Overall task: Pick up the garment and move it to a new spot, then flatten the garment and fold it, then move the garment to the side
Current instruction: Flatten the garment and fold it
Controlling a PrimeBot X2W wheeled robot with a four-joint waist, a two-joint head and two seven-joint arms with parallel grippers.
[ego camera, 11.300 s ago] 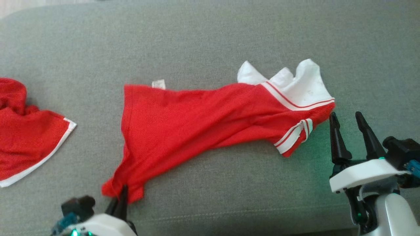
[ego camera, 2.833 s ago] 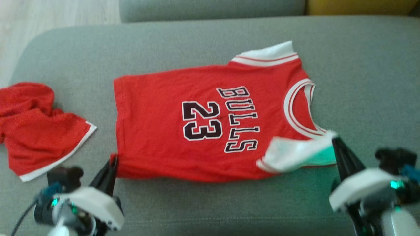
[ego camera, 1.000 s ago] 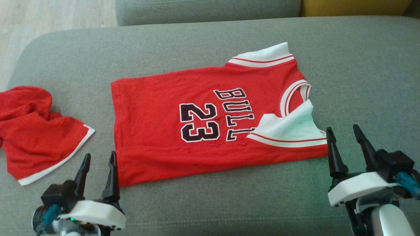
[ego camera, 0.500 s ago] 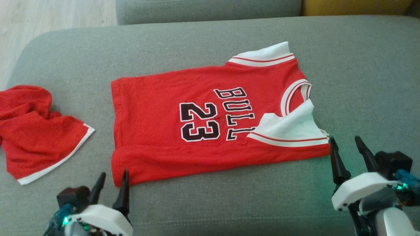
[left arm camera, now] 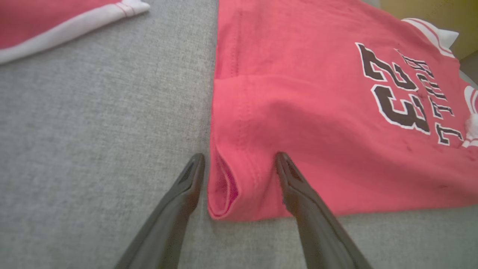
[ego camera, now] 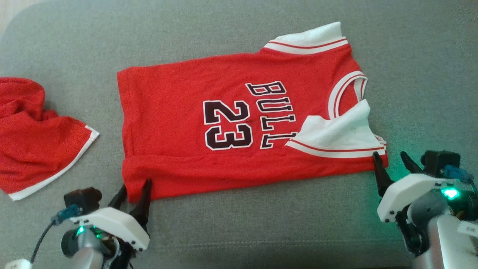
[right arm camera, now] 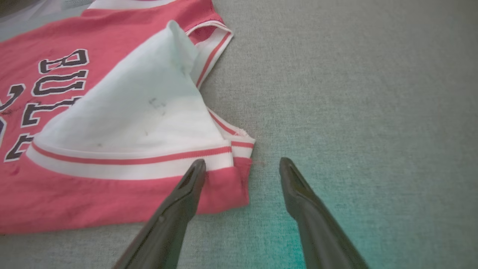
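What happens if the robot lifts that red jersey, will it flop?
Probably flops: the red cloth jersey with black lettering lies creased along its near edge. Its white sleeve is folded over, so loose parts likely dangle.

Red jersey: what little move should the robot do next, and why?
Probably close both end effectors. The left end effector stands open astride a hem corner of the jersey, the right end effector open at a shoulder corner, so pinching would ready the fold.
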